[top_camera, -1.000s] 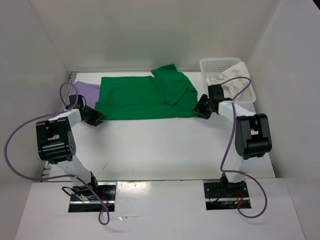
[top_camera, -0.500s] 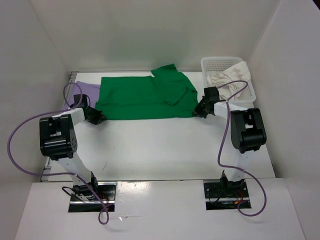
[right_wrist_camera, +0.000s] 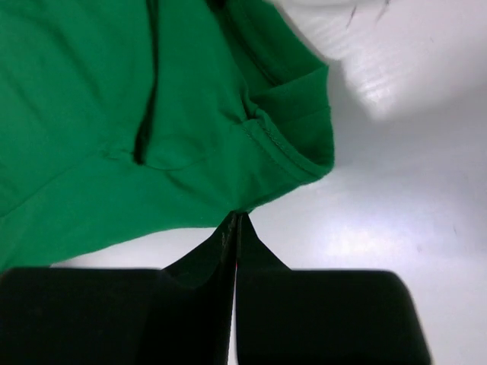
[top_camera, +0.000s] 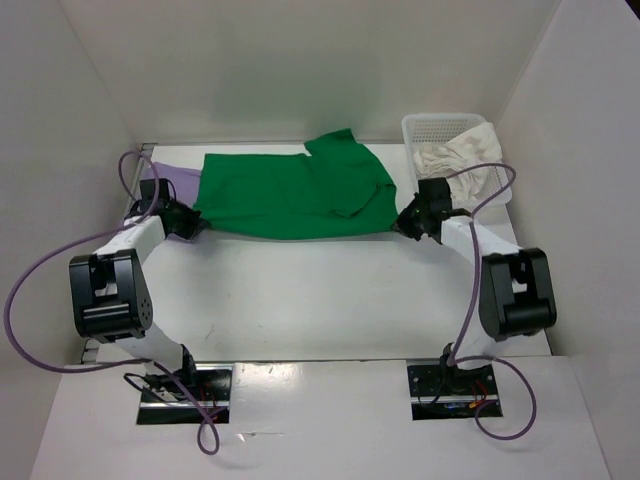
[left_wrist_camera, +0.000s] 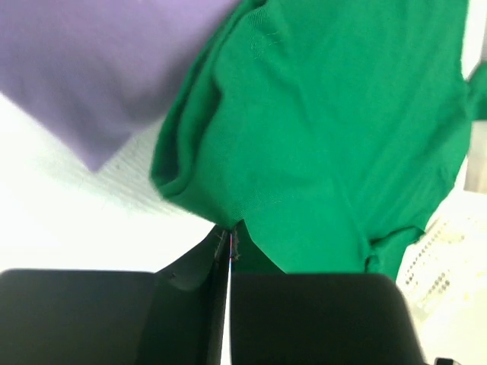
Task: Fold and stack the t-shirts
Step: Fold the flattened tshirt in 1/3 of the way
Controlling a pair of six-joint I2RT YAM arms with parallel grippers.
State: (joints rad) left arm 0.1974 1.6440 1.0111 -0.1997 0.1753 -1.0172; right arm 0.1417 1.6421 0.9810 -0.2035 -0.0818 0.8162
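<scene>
A bright green t-shirt [top_camera: 295, 195] lies spread across the back of the table, partly over a pale lavender t-shirt [top_camera: 175, 180] at the left. My left gripper [top_camera: 193, 224] is shut on the green shirt's near-left corner [left_wrist_camera: 228, 220], its fingertips [left_wrist_camera: 217, 247] pinched together on the hem. My right gripper [top_camera: 402, 224] is shut on the near-right corner [right_wrist_camera: 240, 209] of the same shirt. The lavender cloth [left_wrist_camera: 99, 68] shows above left in the left wrist view. A creamy white t-shirt [top_camera: 460, 160] sits bunched in the basket at the back right.
A white plastic mesh basket [top_camera: 418, 128] stands at the back right corner, holding the white shirt. White walls enclose the table on the left, back and right. Purple cables loop from both arms near the table's sides.
Both grippers have closed on the green shirt's near corners. The near edge of the shirt has lifted and drawn slightly back, and both arms have shifted outward.
</scene>
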